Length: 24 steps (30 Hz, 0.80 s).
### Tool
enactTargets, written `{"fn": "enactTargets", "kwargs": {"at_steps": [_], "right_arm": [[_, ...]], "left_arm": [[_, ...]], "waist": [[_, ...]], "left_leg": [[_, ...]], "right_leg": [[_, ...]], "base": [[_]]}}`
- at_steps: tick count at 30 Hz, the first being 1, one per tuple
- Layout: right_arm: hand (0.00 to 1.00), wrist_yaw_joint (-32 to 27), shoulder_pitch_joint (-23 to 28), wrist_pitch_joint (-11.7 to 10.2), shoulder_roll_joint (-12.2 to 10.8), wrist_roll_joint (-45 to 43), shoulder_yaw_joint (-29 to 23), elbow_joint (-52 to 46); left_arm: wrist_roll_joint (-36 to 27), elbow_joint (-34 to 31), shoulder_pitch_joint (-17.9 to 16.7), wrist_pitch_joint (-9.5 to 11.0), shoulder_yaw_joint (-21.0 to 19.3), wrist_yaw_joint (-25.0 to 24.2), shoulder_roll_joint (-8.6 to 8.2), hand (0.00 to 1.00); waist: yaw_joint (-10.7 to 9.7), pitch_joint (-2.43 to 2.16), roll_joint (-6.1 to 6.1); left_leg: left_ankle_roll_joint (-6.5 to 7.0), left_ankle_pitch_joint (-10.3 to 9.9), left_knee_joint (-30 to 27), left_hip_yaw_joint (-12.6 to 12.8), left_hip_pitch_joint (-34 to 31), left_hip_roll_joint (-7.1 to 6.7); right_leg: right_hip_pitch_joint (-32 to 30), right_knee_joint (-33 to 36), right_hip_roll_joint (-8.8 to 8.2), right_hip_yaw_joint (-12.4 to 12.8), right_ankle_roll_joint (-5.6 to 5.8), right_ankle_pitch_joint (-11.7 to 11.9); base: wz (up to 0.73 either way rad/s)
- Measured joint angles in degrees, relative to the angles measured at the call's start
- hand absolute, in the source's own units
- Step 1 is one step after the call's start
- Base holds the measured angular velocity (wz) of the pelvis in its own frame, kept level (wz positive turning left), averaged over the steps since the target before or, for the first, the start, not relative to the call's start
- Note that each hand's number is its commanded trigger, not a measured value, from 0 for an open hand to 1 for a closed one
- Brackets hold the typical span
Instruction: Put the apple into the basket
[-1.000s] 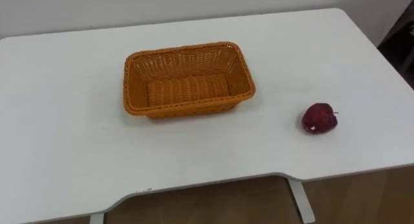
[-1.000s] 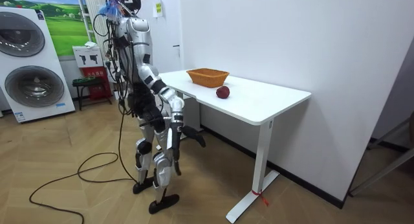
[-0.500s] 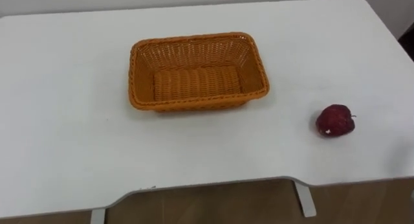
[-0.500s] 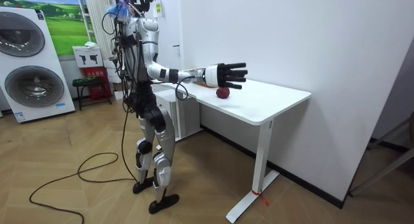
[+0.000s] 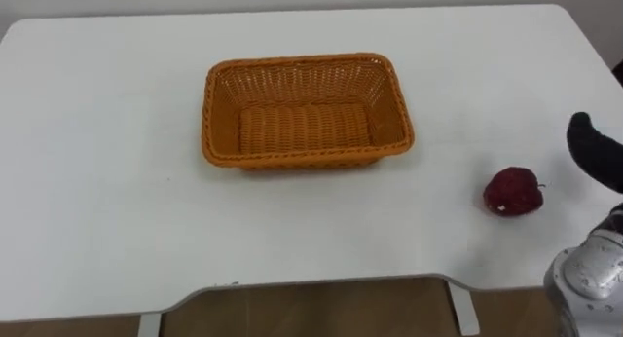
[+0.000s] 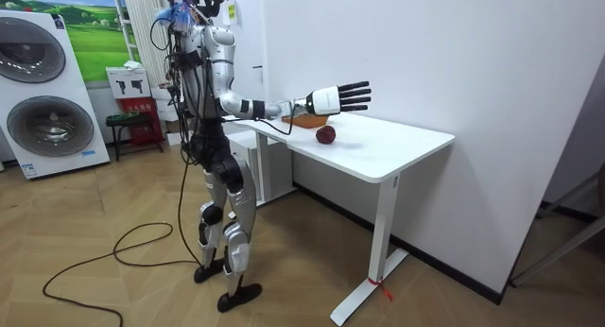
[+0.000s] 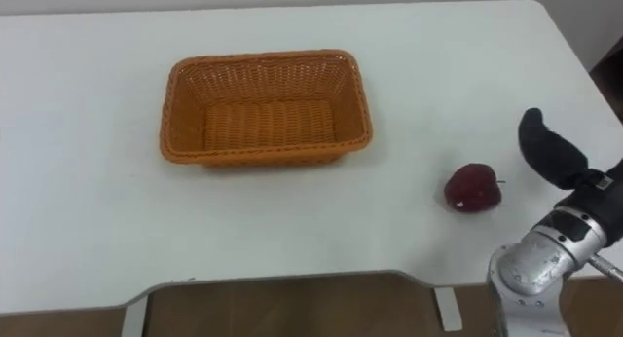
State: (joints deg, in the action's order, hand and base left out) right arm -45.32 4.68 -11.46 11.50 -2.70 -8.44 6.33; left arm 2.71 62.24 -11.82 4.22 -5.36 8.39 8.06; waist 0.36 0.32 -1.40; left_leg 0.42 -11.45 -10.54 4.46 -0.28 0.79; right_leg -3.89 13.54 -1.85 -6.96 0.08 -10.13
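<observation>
One dark red apple (image 5: 513,191) lies on a white table (image 5: 97,181), apart from and to the right of one orange wicker basket (image 5: 307,160). A pale speck on the apple may be a sticker, too small to read. The robot's right hand (image 6: 328,99) hovers near the apple, fingers straight and spread.

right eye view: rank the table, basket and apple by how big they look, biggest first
1. table, spanning nearly the whole view
2. basket
3. apple, far smaller than the basket
No close calls between them.
</observation>
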Motion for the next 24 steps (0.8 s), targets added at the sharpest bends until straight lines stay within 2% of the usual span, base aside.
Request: {"fn": "enactTargets", "kwargs": {"at_steps": [7,12,16,24], "right_arm": [[0.00,3.1,1.2,-0.8,-0.1,-0.1,0.6,6.6],[0.00,4.2,3.5,-0.8,-0.1,-0.9,1.0,6.9],[0.00,5.5,4.4,-1.0,-0.2,-3.2,2.3,6.8],[0.00,8.7,4.5,-1.0,-0.4,-6.4,4.0,9.9]], "left_arm": [[-0.9,0.9,-0.5,0.0,-0.1,0.0,-0.37,0.00],[-0.9,0.9,-0.8,0.0,-0.1,0.0,-0.41,0.00],[-0.9,0.6,-0.7,0.0,-0.1,0.0,-0.32,0.00],[-1.0,0.6,-0.5,0.0,0.1,-0.2,-0.22,0.00]], "waist": [[0.2,-0.08,0.25],[0.8,-0.22,0.38],[0.8,-0.47,-0.03],[1.1,-0.44,-0.70]], "left_leg": [[0.00,0.0,0.0,-0.5,0.0,0.03],[0.00,0.0,0.2,-0.3,0.2,0.03],[0.00,0.0,0.3,-0.3,0.8,0.03],[0.00,0.0,0.3,-0.6,1.4,0.04]], "right_leg": [[0.7,-1.0,0.03,-0.6,0.08,0.5],[0.7,-1.1,0.06,-0.5,0.09,0.5],[1.2,-1.1,0.05,-0.4,0.10,0.5],[2.1,-1.9,0.12,-0.6,0.19,0.9]], "base": [[0.06],[-0.03],[0.00],[0.01]]}}
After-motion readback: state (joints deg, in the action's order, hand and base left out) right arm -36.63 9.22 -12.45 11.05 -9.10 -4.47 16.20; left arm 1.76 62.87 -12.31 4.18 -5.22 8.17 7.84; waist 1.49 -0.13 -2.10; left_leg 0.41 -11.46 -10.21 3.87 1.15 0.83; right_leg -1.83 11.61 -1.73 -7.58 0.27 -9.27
